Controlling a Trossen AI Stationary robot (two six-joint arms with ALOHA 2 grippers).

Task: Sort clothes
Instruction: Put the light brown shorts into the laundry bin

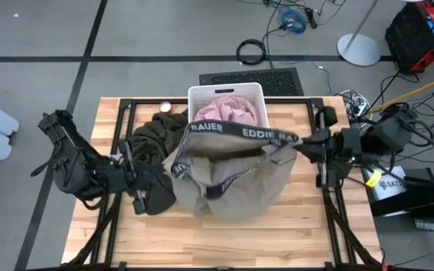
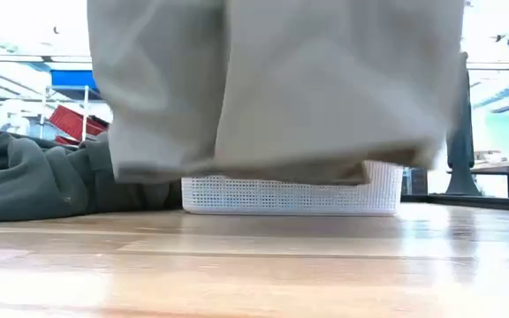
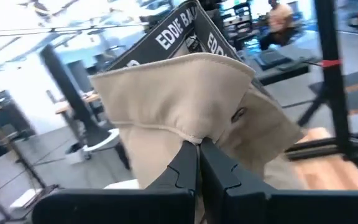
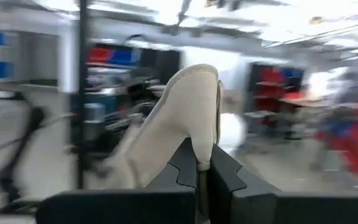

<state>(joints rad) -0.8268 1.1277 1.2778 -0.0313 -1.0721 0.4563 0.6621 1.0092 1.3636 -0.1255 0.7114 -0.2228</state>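
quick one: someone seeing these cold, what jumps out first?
The beige garment, held up off the table between both arms: the left hand pinches one edge, the right hand another, its lettered waistband stretched in front of the white bin. Next, the pink clothes in that bin, and the dark olive garment heaped at table left.

Bench surface and resting items

The wooden bench (image 1: 126, 241) carries a white perforated bin (image 1: 202, 96) at its far edge, a dark olive garment (image 1: 145, 143) heaped beside the bin, and a small round object (image 1: 165, 108) near the bin's corner.
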